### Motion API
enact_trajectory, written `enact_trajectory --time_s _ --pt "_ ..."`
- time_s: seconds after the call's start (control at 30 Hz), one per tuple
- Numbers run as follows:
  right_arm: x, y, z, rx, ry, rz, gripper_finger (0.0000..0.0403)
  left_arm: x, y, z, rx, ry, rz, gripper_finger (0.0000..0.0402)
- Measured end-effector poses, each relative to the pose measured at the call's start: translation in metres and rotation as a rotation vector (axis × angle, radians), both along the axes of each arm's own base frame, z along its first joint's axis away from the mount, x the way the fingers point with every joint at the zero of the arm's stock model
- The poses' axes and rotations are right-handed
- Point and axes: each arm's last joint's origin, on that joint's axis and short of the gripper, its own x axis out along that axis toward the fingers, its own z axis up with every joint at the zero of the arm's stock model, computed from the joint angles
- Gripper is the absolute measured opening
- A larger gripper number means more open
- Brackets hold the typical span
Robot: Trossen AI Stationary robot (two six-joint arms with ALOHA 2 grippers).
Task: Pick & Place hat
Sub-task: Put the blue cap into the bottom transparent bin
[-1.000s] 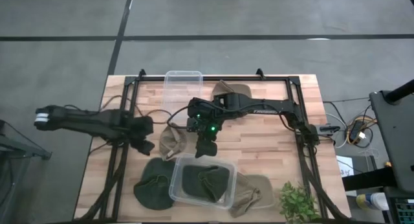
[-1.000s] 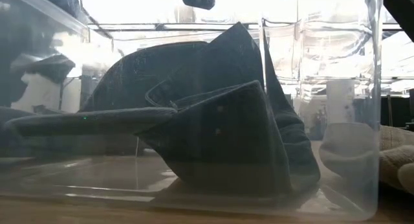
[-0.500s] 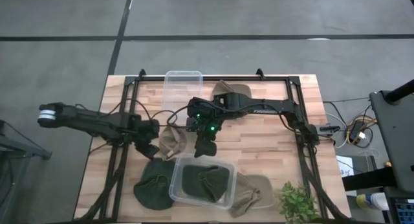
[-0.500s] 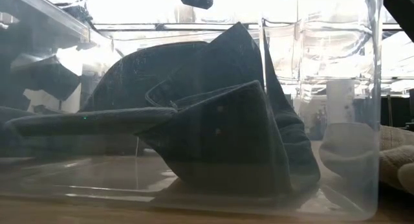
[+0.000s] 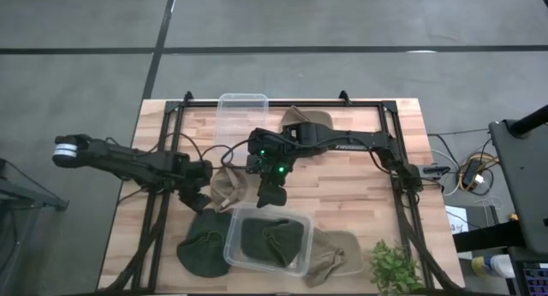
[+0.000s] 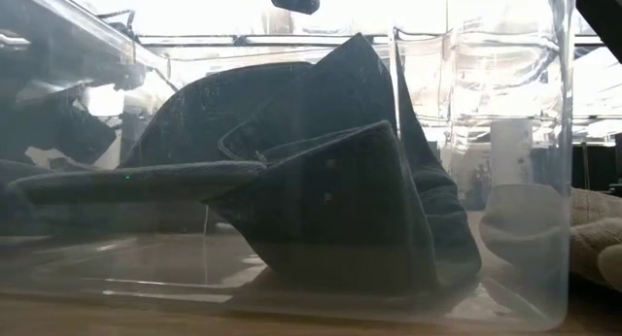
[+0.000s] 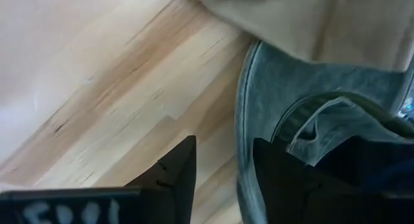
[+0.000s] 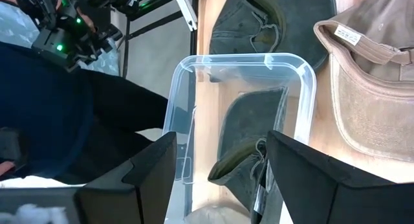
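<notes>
Over the clear bin point(image 5: 266, 239) near the tabletop's front edge hangs the right pincer point(image 5: 272, 193), fingers spread wide and empty; one dark green hat point(image 5: 265, 241) already lies inside, so one placement looks done. Beside the tan hat point(image 5: 227, 189) at mid-table sits the left pincer point(image 5: 195, 198), low over the wood, fingers parted with nothing between them, its wrist view showing a dark hat's brim point(image 7: 259, 127) just ahead. Left outside, as far as I can count: the tan hat, a dark green one point(image 5: 200, 248) left of the bin, a tan-olive one point(image 5: 332, 253) to its right, one at the back point(image 5: 306, 121). Five hats, two bins, the second point(image 5: 241, 116) with nothing visible inside.
</notes>
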Motion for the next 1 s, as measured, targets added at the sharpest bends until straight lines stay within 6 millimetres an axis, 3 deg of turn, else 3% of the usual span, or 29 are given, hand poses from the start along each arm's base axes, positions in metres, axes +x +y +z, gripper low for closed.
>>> enact_trajectory --time_s 0.37,0.57,0.77,1.0 --pt "0.0 -0.002 0.0 -0.001 0.001 -0.005 0.0233 0.002 -0.002 -0.007 -0.084 -0.038 0.042 0.0012" --pt "0.0 -0.002 0.0 0.0 0.002 -0.006 0.0233 0.004 -0.003 0.0 -0.141 -0.039 0.033 0.0006" --pt "0.0 -0.003 0.0 -0.001 0.001 -0.007 0.0233 0.008 -0.007 0.026 -0.327 -0.156 -0.116 0.0005" --pt "0.001 -0.006 0.0 -0.001 -0.011 -0.015 0.0232 0.008 -0.007 0.059 -0.331 -0.252 -0.134 0.0004"
